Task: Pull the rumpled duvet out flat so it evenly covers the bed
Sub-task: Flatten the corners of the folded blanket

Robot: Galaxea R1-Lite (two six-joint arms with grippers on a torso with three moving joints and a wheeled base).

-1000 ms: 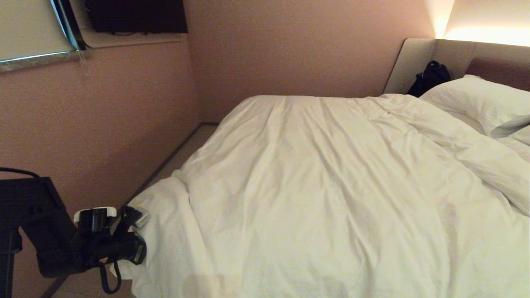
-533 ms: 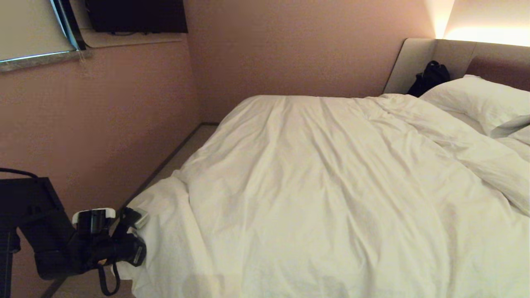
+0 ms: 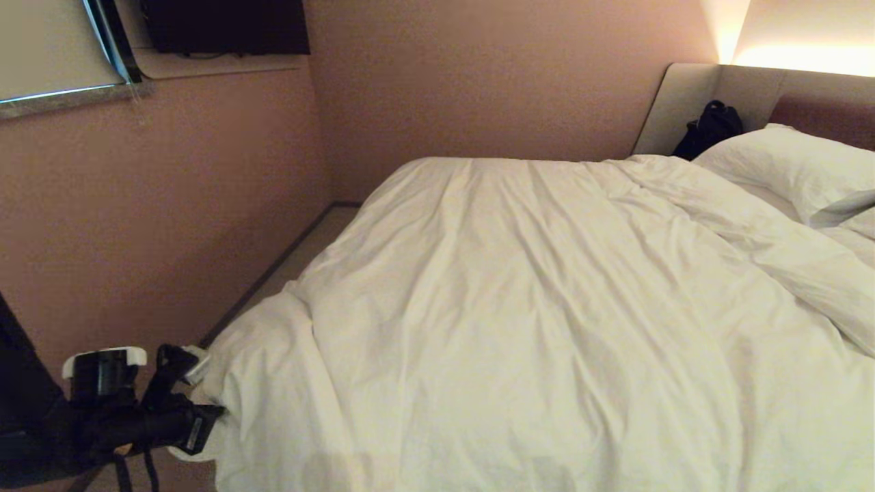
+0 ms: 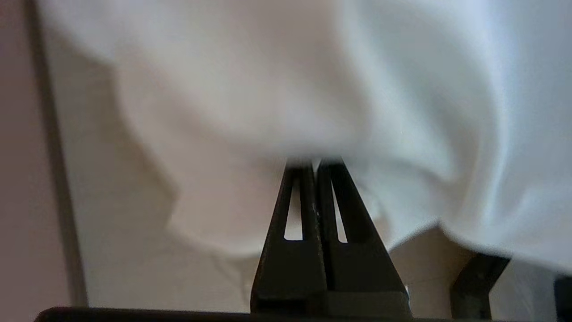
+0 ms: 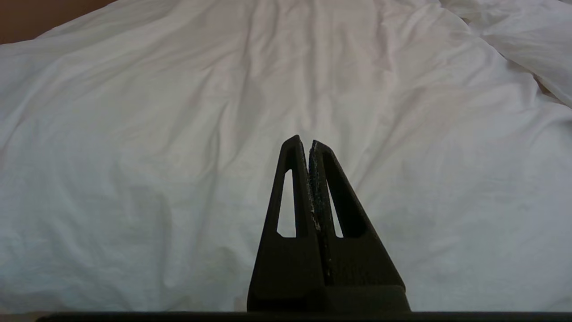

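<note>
The duvet [image 3: 547, 307] lies spread over most of the bed [image 3: 690, 96], reaching its far edge and draping over the near left corner, so the bulk of the job looks done. What is left, by the look of it, is the bunched fold near the pillows [image 3: 786, 164] and long creases across the middle. The left gripper [image 3: 205, 417] sits at the hanging corner, jaws clamped together on duvet cloth. The right gripper [image 5: 308, 143] hangs over the duvet, jaws together, holding nothing.
</note>
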